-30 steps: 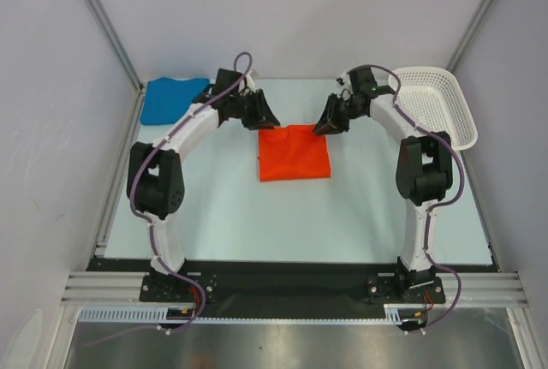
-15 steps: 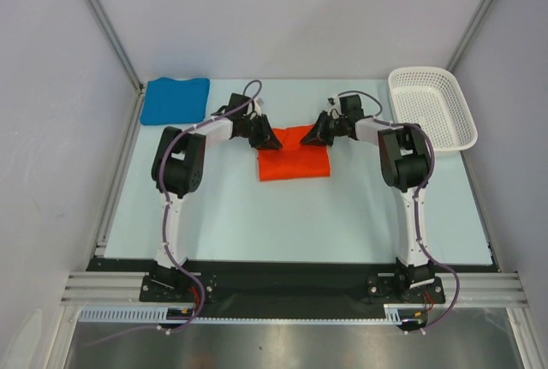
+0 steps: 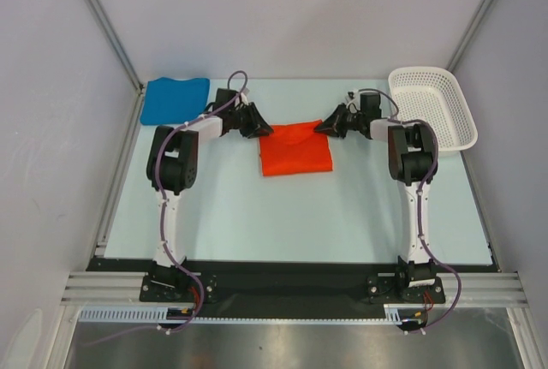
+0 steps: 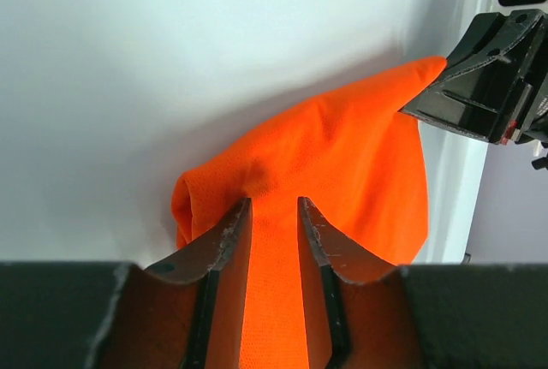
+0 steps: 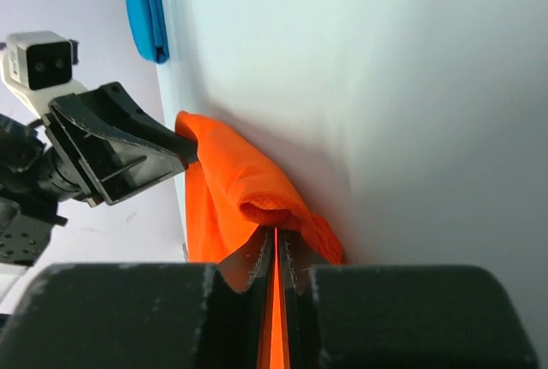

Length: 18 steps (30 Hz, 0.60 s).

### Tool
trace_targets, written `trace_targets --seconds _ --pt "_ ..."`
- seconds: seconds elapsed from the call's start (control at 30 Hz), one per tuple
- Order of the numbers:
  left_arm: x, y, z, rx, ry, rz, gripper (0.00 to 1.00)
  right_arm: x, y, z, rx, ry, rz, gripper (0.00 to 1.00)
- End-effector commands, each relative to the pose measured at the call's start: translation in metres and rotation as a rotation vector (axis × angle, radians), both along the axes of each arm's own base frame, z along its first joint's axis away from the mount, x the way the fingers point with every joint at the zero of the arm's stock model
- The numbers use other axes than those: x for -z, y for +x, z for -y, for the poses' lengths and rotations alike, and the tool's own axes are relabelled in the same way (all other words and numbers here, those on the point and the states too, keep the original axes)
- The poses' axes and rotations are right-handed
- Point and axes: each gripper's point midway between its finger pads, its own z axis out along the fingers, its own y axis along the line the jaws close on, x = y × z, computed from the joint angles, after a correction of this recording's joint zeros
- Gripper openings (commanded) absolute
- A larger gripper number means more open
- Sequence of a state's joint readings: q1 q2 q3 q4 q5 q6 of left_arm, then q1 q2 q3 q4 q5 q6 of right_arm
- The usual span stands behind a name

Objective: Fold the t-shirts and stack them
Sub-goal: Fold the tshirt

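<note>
- Orange-red t-shirt [image 3: 295, 153]: one item, folded into a rough rectangle. It lies at the middle of the table [image 3: 257, 215], towards the far side, between the two arms. Its far edge runs sideways between the two grippers, and the near part lies flat.
- Left gripper [image 3: 262, 130]: sits at the far left corner of the orange-red t-shirt. In the left wrist view the jaws stand narrowly apart, with orange cloth filling the gap between them. In the right wrist view its tip rests at that corner. State: part open at the orange-red t-shirt.
- Right gripper [image 3: 323, 127]: sits at the far right corner of the orange-red t-shirt. In the right wrist view the jaws are almost together, with only a thin sliver of orange cloth pressed between them. State: clenched on the orange-red t-shirt.
- Cloth between the grippers: a raised, rounded ridge runs from one corner to the other and casts a soft shadow on the table beside it.
- Blue t-shirt [image 3: 175, 100]: one item, folded. It lies at the far left corner of the table, well apart from the orange-red t-shirt and just beyond the left arm. Neither gripper touches it.
- Basket [image 3: 461, 110]: white perforated plastic, at the far right of the table, just beside the right arm's elbow. It is empty.
- Arms: both reach forward from the near edge and bend inward, so that their grippers face each other across the shirt's far edge.
</note>
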<state>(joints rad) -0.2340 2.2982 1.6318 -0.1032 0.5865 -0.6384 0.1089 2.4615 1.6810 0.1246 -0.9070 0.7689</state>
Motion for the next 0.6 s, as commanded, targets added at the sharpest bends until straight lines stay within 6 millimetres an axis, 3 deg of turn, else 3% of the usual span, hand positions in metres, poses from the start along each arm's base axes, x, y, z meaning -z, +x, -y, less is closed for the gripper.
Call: trace_targets --seconds 0.0,0.1,0.13,0.23,0.37,0.57 --pt "-0.025 0.026 0.005 -0.027 -0.045 0.08 0.33 -0.02 0.023 0.007 0.029 0.031 0.061 0.09" --pt "-0.05 0.028 0.012 -0.018 -0.075 0.12 0.33 -0.04 0.012 -0.008 -0.014 0.056 0.068 0.09" --pt "-0.056 0.026 0.015 -0.01 -0.084 0.128 0.34 -0.057 0.01 -0.01 -0.02 0.061 0.093 0.09" --pt "-0.076 0.019 0.027 -0.001 -0.141 0.16 0.35 -0.066 -0.003 -0.029 -0.043 0.089 0.08 0.09" --pt "-0.062 0.013 0.035 -0.014 -0.165 0.109 0.35 -0.059 -0.002 -0.046 -0.046 0.122 0.082 0.09" --pt "-0.029 0.023 0.025 -0.067 -0.158 0.069 0.34 -0.039 0.024 -0.036 0.023 0.144 0.088 0.09"
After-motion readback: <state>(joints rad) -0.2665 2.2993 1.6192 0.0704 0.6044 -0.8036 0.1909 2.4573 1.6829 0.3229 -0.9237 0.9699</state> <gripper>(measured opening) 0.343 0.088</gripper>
